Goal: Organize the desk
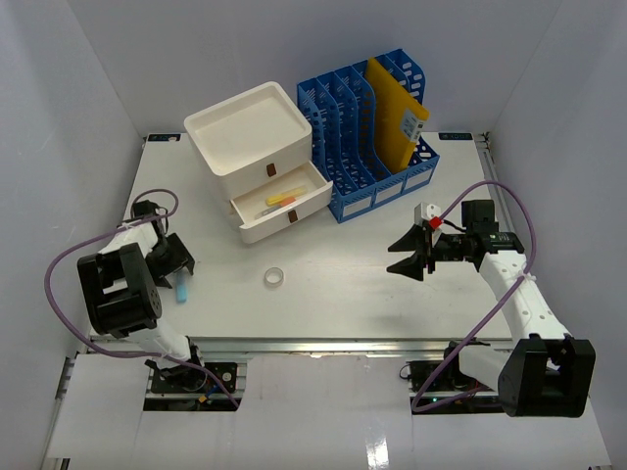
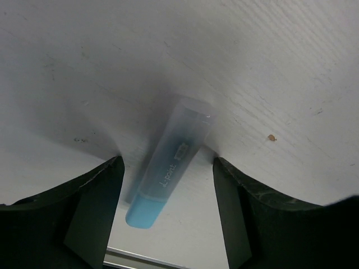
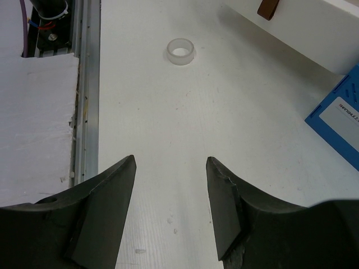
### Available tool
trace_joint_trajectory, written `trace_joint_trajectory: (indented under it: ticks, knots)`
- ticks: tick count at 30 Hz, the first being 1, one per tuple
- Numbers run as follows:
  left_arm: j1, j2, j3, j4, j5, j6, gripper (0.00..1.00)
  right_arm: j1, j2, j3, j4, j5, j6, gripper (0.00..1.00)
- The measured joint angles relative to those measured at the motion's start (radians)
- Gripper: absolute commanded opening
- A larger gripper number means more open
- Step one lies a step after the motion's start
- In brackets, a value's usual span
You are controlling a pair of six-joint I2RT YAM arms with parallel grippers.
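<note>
The left gripper (image 2: pixel 167 168) stands low over the desk (image 1: pixel 343 294), its jaws apart with a blue highlighter (image 2: pixel 174 151) lying flat between them. There is a gap on either side, so nothing is held yet. The pen lies askew to the fingers: its blue end points back toward the wrist and leans to the left finger, while its clear cap points ahead.

The step in hand is judged to be a pinch on the barrel. It would go best with the wrist turned a little, so both pads meet the barrel squarely at its middle, and with the tips kept just clear of the white top. Closing on the slant could roll the pen or spin it out.

The metal rail (image 2: pixel 140 260) lies just behind the fingertips, so a lift should go up and forward. The open drawer (image 1: pixel 294 201) of the white drawer box (image 1: pixel 265 162) lies ahead and to the right across bare desk.

The right gripper (image 3: pixel 170 159) hangs part-open and empty, with the tape roll (image 3: pixel 180 50) well ahead of it.
</note>
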Motion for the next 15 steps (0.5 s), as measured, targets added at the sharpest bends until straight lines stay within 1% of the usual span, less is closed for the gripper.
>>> trace_joint_trajectory:
  ticks: [4,7,9,11,15]
  knots:
    - [0.000,0.038,0.036,-0.022,0.006,0.026,0.59,-0.002,0.000,0.000,-0.006,-0.002,-0.005,0.60]
    - [0.000,0.047,0.047,-0.027,0.006,0.041,0.49,-0.002,0.000,0.002,-0.012,-0.002,-0.014,0.60]
    - [0.000,0.050,0.049,-0.028,0.006,0.044,0.40,-0.002,0.000,0.004,-0.019,-0.003,-0.019,0.60]
    - [0.000,0.050,0.050,-0.027,0.013,0.046,0.29,-0.002,0.000,0.006,-0.024,-0.003,-0.022,0.60]
    - [0.002,0.050,0.051,-0.024,0.049,0.047,0.16,-0.005,0.000,0.006,-0.029,-0.003,-0.023,0.60]
